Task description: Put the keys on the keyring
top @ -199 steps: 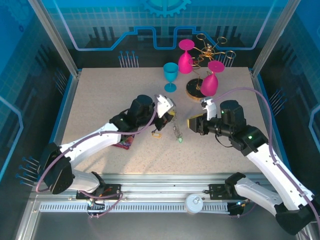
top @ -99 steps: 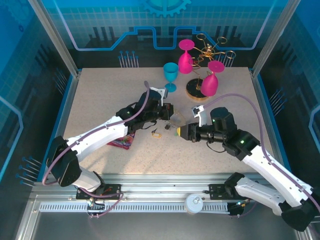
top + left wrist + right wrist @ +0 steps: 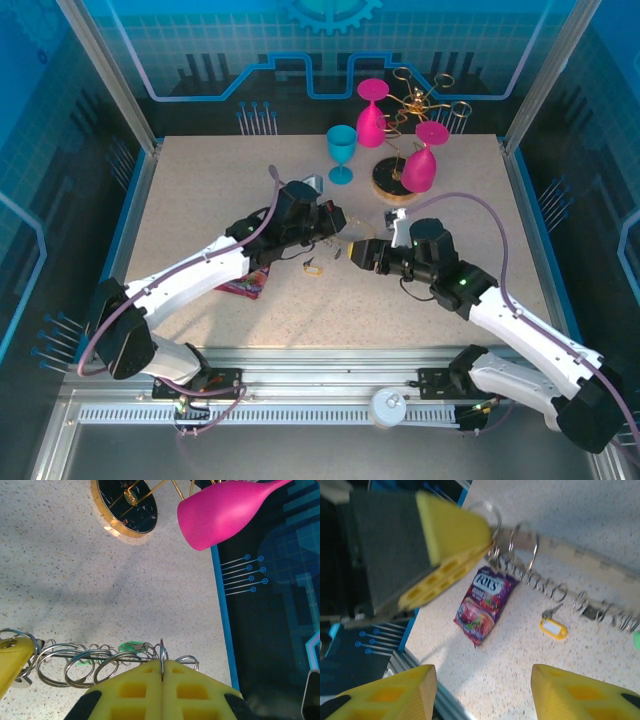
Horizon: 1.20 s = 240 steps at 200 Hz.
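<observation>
My left gripper (image 3: 162, 664) is shut on the rim of the keyring (image 3: 100, 654), which I see edge-on with wire loops (image 3: 75, 665) along it. A green-tagged key (image 3: 131, 646) hangs just behind the loops. From above, the left gripper (image 3: 333, 232) and right gripper (image 3: 352, 254) meet at mid-table with the keyring (image 3: 345, 242) between them. My right gripper (image 3: 482, 672) is open with nothing between its fingers, facing the left gripper's finger (image 3: 455, 525) and the keyring (image 3: 570, 555). A yellow-tagged key (image 3: 553, 628) lies on the table (image 3: 200, 190), also visible from above as the yellow key (image 3: 313, 266).
A purple snack packet (image 3: 244, 287) lies under the left forearm. At the back stand a teal goblet (image 3: 341, 150), a gold rack on a round base (image 3: 392, 180) and two pink glasses (image 3: 420, 165). The table's right edge (image 3: 222, 620) is blue.
My right gripper has moved left up to the left gripper. The left wrist has swung and turned, and the keyring now sits between the two grippers.
</observation>
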Available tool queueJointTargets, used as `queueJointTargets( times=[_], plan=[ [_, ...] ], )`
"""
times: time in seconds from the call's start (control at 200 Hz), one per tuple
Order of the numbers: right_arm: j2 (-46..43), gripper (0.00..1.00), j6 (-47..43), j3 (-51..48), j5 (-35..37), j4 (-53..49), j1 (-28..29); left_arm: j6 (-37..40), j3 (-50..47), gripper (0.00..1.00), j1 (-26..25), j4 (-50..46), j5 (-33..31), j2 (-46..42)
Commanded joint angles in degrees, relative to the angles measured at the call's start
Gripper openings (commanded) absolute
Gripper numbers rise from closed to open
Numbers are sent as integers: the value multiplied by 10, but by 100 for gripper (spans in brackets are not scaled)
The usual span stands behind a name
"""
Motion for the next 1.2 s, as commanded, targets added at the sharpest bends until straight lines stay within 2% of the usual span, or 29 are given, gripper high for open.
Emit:
queueJointTargets(
  times=[0.0,0.175,0.65,0.811,0.941,1.011,1.071,1.196],
  plan=[
    [14,53,25,-7,-2,88,-21,-21,-9,0,-5,44,26,-24],
    [40,51,60,-12,-17,134,-40,-23,-15,0,-5,47,34,-32],
    [72,34,105,-21,-11,206,-55,-28,-21,0,-5,48,45,-37],
    [77,25,107,-24,-2,222,-58,-30,-23,0,-5,47,45,-38],
    [76,11,105,-28,4,225,-59,-32,-26,0,-5,47,43,-40],
    [74,0,98,-28,7,220,-60,-32,-28,0,-5,49,39,-40],
    [71,0,87,-27,10,213,-60,-31,-34,0,-5,58,32,-41],
    [63,0,34,-11,19,129,-61,-32,-57,22,-5,89,16,-45]
  ],
)
